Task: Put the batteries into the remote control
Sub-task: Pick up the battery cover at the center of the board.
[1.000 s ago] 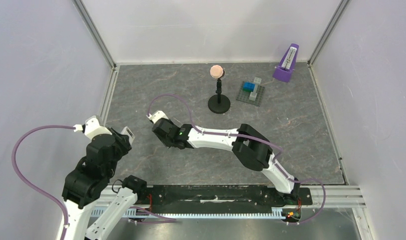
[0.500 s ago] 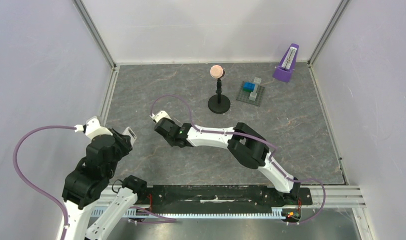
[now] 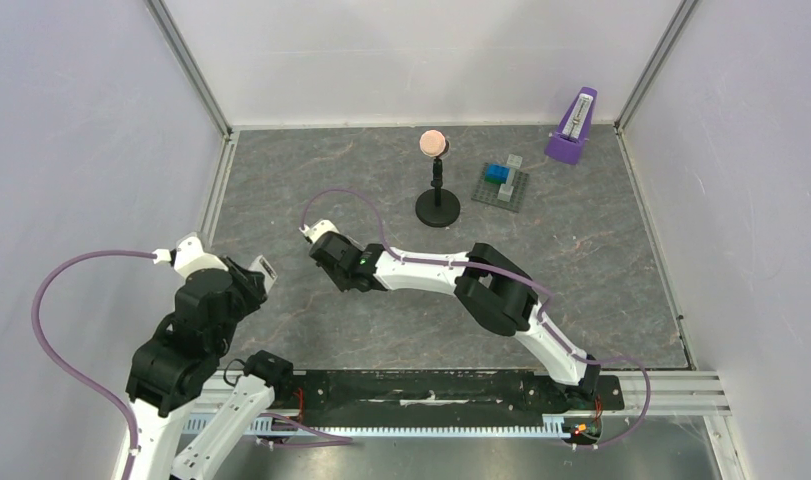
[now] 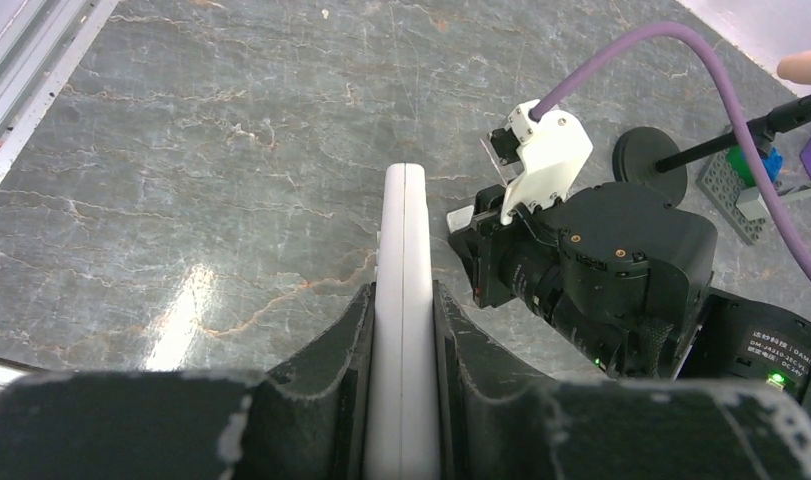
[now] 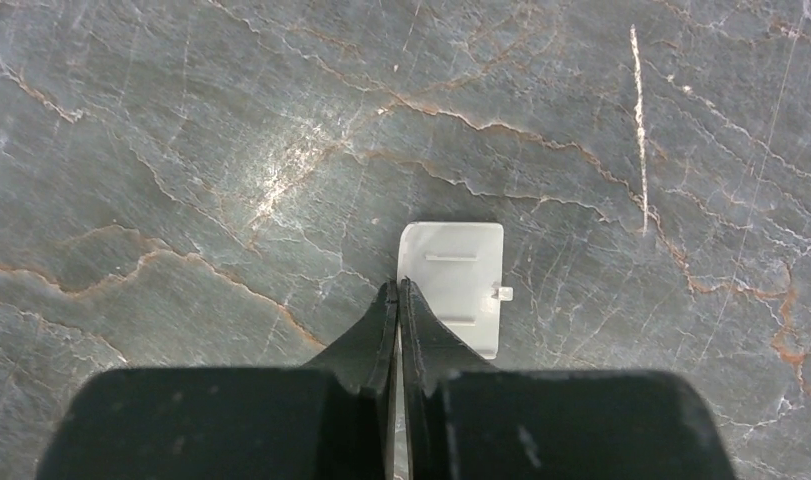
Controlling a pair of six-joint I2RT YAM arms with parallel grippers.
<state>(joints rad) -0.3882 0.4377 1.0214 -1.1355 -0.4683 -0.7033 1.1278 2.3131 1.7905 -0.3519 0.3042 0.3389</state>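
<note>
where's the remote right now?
Left wrist view: the remote is clamped edge-on in the left gripper, over the table, with the right arm just right of it.

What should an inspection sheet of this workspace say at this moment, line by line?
Surface: grey marbled table, only glare patches seen.
Job's things: remote control held edge-on, off the table; batteries: nothing seen.
Clutter: small white cover lying flat; black stand with a pink ball, grey plate with blue blocks and purple metronome at the far side.
Grippers: left gripper shut on the remote control; right gripper shut, its tips at the white cover's edge, contact unclear.
Cables: purple cable loops off the left arm; second purple cable arcs over the right wrist.
Surroundings: pale walls with metal frame posts.
</note>
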